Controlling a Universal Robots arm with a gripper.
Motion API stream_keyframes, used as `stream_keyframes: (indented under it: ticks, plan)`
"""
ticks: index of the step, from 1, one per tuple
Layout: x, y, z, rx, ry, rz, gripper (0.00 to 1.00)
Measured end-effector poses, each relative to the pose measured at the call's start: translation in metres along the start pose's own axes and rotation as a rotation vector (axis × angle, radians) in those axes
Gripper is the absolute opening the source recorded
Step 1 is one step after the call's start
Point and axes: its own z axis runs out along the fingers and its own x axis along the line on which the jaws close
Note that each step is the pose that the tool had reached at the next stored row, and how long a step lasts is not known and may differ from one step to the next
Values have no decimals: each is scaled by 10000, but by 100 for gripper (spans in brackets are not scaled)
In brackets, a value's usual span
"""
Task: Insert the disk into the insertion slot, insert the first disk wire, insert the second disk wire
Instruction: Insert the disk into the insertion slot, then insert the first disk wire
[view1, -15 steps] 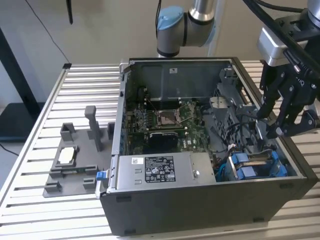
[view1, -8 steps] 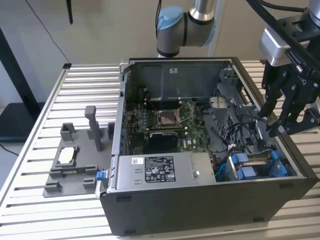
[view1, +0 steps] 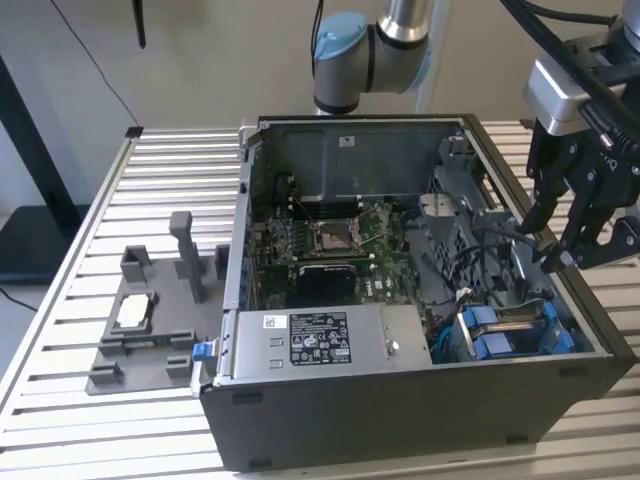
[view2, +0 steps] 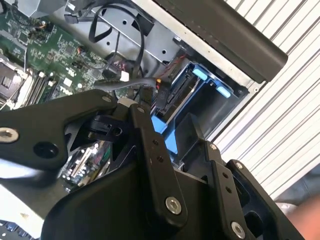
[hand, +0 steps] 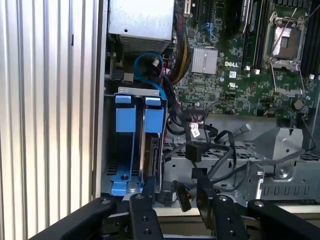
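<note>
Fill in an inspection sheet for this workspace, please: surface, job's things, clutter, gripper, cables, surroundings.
Surface: slatted metal table carrying an open computer case.
Job's things: disk appears seated in the insertion slot.
Clutter: grey fixture with a small silver chip, at the exterior view's left.
Gripper: gripper open, above the case near the slot.
Cables: loose black wires beside the slot; whether plugged in, unclear.
Surroundings: pale wall.
</note>
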Motion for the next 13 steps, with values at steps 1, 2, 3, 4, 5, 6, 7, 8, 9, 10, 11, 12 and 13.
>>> stream_keyframes:
  ticks: [1,2,3,4,5,6,7,8,9,10,11,12,13]
  plan:
    - [0,-2,0,-1,0,-6,47]
    - [2,-19,2,-3,-2,-20,47]
    - [3,-35,6,-6,-5,-36,47]
    - [2,-51,9,-9,-8,-56,47]
    - [0,-64,12,-11,-8,-74,47]
    - [-4,-69,17,-9,-10,-88,47]
    - [-11,-69,28,0,-11,-98,47]
    - [-25,-69,42,8,-10,-107,47]
    - [-43,-69,60,15,-10,-117,47]
    - [-61,-69,79,21,-12,-126,47]
    - [-79,-69,96,22,-14,-139,47]
    - [-92,-68,105,22,-13,-153,47]
    - [-99,-69,108,21,-17,-166,47]
